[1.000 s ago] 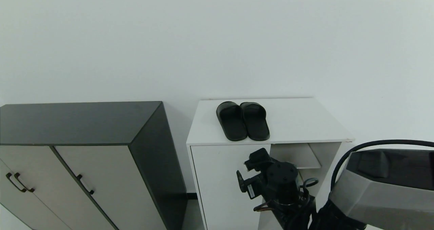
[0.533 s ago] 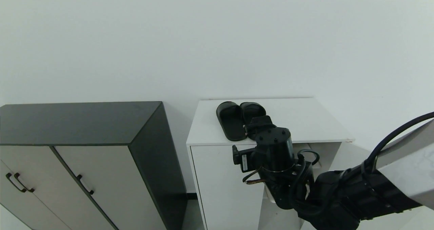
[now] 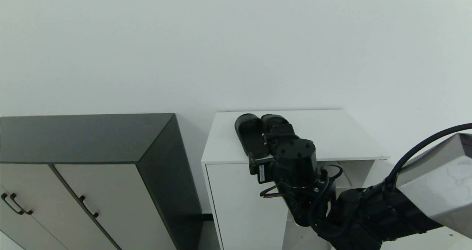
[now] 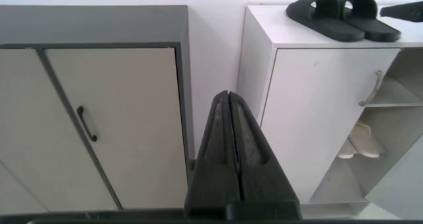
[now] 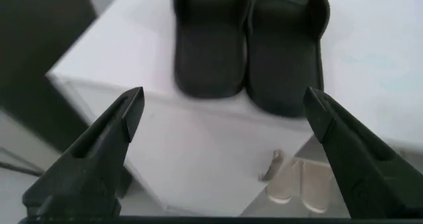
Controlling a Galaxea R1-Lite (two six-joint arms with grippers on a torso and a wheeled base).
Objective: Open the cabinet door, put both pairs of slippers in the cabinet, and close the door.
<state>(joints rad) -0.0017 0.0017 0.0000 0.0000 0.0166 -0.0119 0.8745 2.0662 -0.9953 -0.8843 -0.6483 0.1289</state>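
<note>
A pair of black slippers (image 3: 251, 134) (image 4: 344, 16) (image 5: 251, 45) lies side by side on top of the white cabinet (image 3: 332, 132). My right gripper (image 3: 277, 130) (image 5: 223, 108) hovers open just above their near ends, covering the right slipper in the head view. The cabinet's left door panel (image 4: 324, 118) carries a handle (image 4: 377, 88) (image 5: 271, 164). The compartment beside it stands open, with a pale pair of slippers (image 4: 360, 141) (image 5: 301, 184) on a lower shelf. My left gripper (image 4: 229, 97) is shut on nothing, low down in front of the gap between the two cabinets.
A similarly tall cabinet with a dark top (image 3: 84, 135) and grey doors with dark handles (image 4: 86, 121) stands just left of the white one. A plain white wall (image 3: 236, 40) runs behind both.
My right arm rose from in front of the white cabinet's door to above its top edge, over the black slippers. The head view shifted slightly.
</note>
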